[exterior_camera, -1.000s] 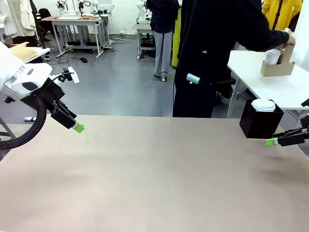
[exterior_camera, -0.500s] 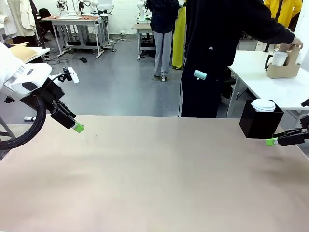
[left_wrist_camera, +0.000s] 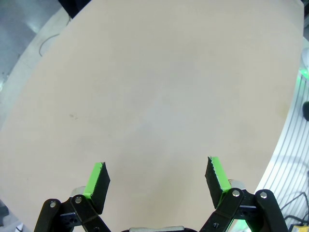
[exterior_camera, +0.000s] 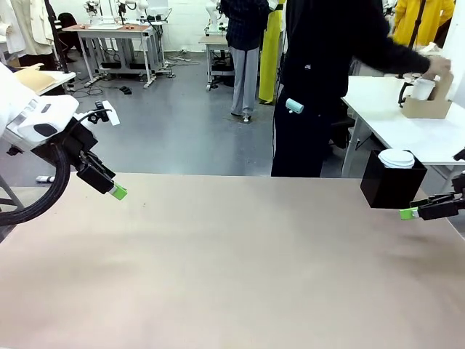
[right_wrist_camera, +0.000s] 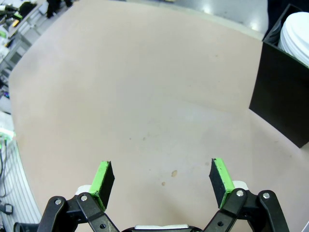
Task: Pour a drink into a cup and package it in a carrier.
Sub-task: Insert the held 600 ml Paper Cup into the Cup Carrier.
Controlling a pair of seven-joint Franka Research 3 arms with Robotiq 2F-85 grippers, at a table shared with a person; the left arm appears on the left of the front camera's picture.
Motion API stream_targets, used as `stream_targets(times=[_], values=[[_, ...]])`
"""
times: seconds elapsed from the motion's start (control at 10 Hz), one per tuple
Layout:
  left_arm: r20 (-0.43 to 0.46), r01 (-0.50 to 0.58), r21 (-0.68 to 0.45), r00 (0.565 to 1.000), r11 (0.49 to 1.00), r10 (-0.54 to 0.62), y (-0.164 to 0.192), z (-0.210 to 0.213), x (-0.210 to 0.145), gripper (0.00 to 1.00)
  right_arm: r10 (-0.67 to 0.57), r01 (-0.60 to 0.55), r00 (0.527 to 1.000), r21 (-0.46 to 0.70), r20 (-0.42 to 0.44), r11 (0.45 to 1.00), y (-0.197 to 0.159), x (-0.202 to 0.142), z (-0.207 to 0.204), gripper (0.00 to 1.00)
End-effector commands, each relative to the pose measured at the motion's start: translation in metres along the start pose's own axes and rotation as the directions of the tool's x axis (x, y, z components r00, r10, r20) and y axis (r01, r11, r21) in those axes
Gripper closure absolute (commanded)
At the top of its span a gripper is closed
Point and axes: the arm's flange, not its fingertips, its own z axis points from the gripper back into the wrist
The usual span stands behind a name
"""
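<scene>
On the white side table (exterior_camera: 407,134) at the far right, a person's hand (exterior_camera: 438,65) rests on the brown cardboard carrier (exterior_camera: 429,108). A white cup (exterior_camera: 423,89) stands in the carrier, with a dark handle-like shape just left of it. The drink cup is in view. My left gripper (exterior_camera: 116,191) (left_wrist_camera: 157,166) hovers open above the near-left part of the tan table (exterior_camera: 240,269), nothing between its green pads. My right gripper (exterior_camera: 409,213) (right_wrist_camera: 159,166) is open too, low over the table's right edge, just in front of the black box.
A black cube-shaped box (exterior_camera: 392,187) (right_wrist_camera: 285,96) stands at the table's right edge, white lids (exterior_camera: 397,158) (right_wrist_camera: 299,29) showing at its top. The person in dark clothes (exterior_camera: 320,80) stands beyond the far edge, turned to the side table.
The person has stepped right and shifted the carrier with the cup further right on the side table. Neither arm has moved.
</scene>
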Motion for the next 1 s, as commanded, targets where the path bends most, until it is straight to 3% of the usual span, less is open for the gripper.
stream_targets(times=[0.0, 0.9], values=[[0.009, -0.015, -0.005, 1.0, 1.0, 0.015, 0.0004, -0.0015, 0.0, 0.0, 0.0, 0.0, 1.0, 0.006, -0.003, 1.0, -0.0005, -0.0013, 0.0017, 0.0], [0.009, -0.015, -0.005, 1.0, 1.0, 0.015, 0.0004, -0.0015, 0.0, 0.0, 0.0, 0.0, 1.0, 0.006, -0.003, 1.0, -0.0005, -0.0013, 0.0017, 0.0]])
